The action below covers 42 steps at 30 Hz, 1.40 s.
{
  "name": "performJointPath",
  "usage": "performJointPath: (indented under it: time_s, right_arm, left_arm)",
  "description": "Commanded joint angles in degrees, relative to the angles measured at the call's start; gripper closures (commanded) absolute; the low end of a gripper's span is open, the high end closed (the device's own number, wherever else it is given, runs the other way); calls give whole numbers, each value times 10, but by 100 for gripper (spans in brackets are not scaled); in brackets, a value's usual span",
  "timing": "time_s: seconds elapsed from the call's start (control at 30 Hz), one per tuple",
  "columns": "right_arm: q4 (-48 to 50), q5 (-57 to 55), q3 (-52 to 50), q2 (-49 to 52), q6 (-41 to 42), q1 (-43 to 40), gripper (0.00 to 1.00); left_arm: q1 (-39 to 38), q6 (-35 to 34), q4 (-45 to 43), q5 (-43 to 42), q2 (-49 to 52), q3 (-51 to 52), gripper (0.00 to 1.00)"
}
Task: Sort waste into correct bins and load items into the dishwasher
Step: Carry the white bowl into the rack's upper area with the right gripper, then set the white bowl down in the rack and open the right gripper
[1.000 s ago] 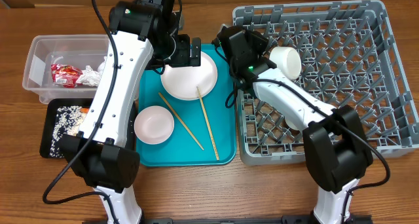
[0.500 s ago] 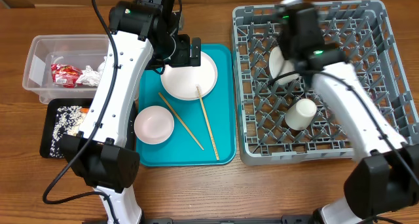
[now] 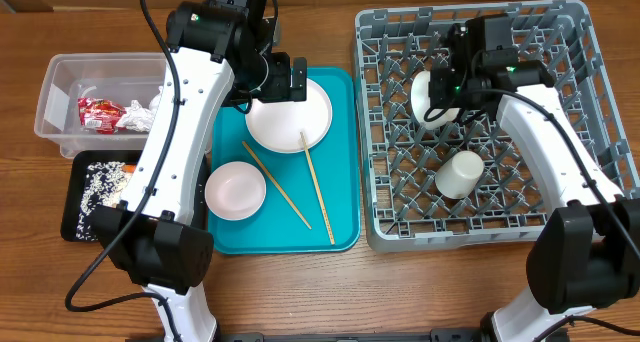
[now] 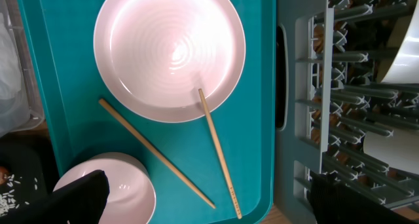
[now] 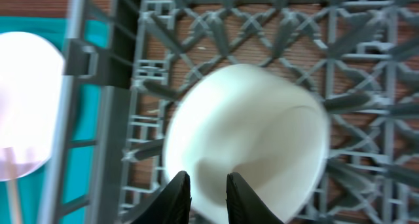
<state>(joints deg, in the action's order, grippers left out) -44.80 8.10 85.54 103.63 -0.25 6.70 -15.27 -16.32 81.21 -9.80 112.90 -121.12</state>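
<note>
Right gripper [image 5: 208, 188] is down inside the grey dish rack [image 3: 585, 52], fingers drawn narrow and poised just over a white cup [image 5: 249, 139]. Nothing sits between them, and the cup is tipped on its side among the pegs in the rack's upper-left part. The wrist view is blurred, mind. A second cup [image 3: 460, 174] sits nearer the rack's middle, close to the first one but apart from it. Over to the left gripper [image 3: 285, 77]: spread wide, holding nothing, hanging above the teal tray [image 3: 340, 232] that lies just beside the rack's left wall. The round plate [image 3: 290, 117] lies under and just ahead of those fingers, with the tip of one chopstick [image 4: 219, 162] resting on its edge. The small bowl [image 3: 236, 190] and the other chopstick [image 4: 157, 155] lie on the tray farther from the rack
</note>
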Motion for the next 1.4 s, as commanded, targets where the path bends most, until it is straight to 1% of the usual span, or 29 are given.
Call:
performJointPath:
  time_s: [0.0, 0.27, 0.37, 0.47, 0.57, 0.67, 1.0, 1.1, 1.13, 1.27, 1.37]
  right_arm:
    - [-3, 41, 0, -3, 27, 4, 78]
    - [10, 46, 2, -5, 33, 2, 78]
    - [13, 47, 12, -10, 39, -9, 83]
    - [18, 44, 18, -12, 63, -21, 84]
    - [12, 35, 15, -12, 66, -36, 85]
    - [11, 17, 5, -12, 91, -42, 85]
    - [22, 21, -34, -7, 95, -29, 84]
    - [26, 35, -42, -7, 95, -22, 83]
    - [26, 47, -42, -7, 95, -19, 80]
    - [31, 101, -42, -7, 95, -10, 74]
    - [30, 106, -42, -7, 95, -6, 72]
  left_arm:
    - [-1, 5, 0, 2, 2, -5, 0]
    - [-1, 5, 0, 1, 2, -5, 0]
    - [-1, 5, 0, 2, 2, -5, 0]
    - [-1, 5, 0, 1, 2, -5, 0]
    - [-1, 5, 0, 1, 2, -5, 0]
    - [-1, 5, 0, 1, 2, -5, 0]
    - [-1, 5, 0, 1, 2, -5, 0]
    - [-1, 5, 0, 1, 2, -5, 0]
    - [-1, 5, 0, 1, 2, -5, 0]
    - [-1, 5, 0, 1, 2, -5, 0]
    - [-1, 5, 0, 1, 2, -5, 0]
